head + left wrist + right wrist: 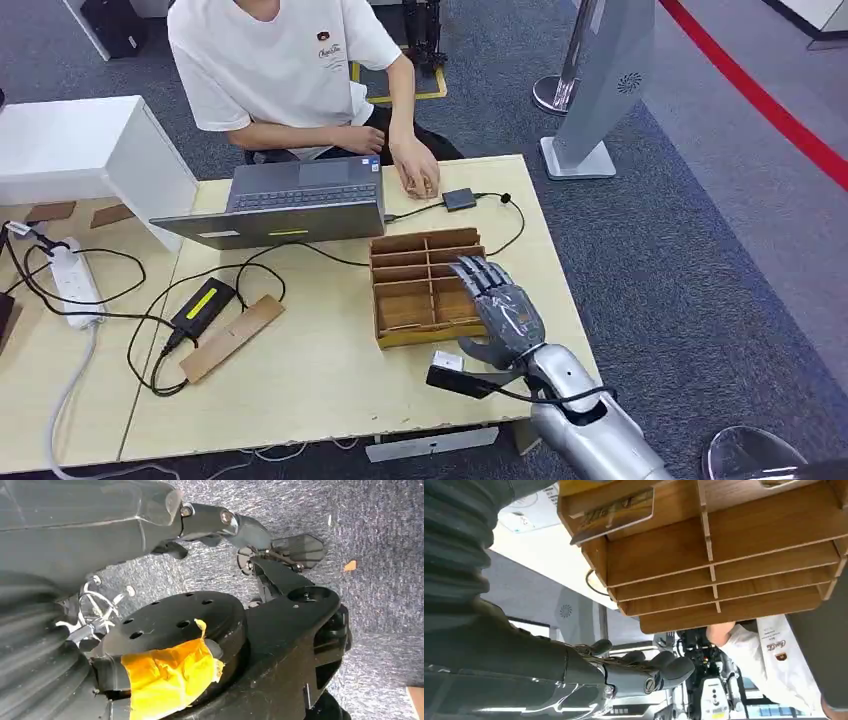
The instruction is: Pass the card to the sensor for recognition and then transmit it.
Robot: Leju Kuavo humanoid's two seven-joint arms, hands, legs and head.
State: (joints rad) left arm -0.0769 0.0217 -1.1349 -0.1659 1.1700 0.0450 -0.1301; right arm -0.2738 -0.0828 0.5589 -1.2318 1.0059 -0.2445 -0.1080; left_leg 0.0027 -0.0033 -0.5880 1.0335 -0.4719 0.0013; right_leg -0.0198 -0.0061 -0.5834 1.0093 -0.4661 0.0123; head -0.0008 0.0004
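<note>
From the head view, my right hand [500, 305] hangs over the right side of the wooden divider box [425, 285], fingers spread and straight, holding nothing. In the right wrist view the fingers [644, 662] lie extended beside the box with no card between them.

The card [616, 512] leans in 1 of the box's end compartments, its printed face seen at an angle in the right wrist view; I judge it to be the nearest row, though the head view does not let me confirm it. The sensor [459, 199], as I take the small dark unit by the person's hand [415, 170] to be, sits on the table [320, 390] beyond the box, cabled to the laptop [290, 205].

Left hand: the left wrist view looks at the floor past dark fingers; I cannot tell whether they are apart or together.

Step in hand, in my judgement: picking the card. I should lower over its compartment, align thumb and fingers across the card's faces, avoid striking the dividers, and pinch near the top edge before lifting straight up.
</note>
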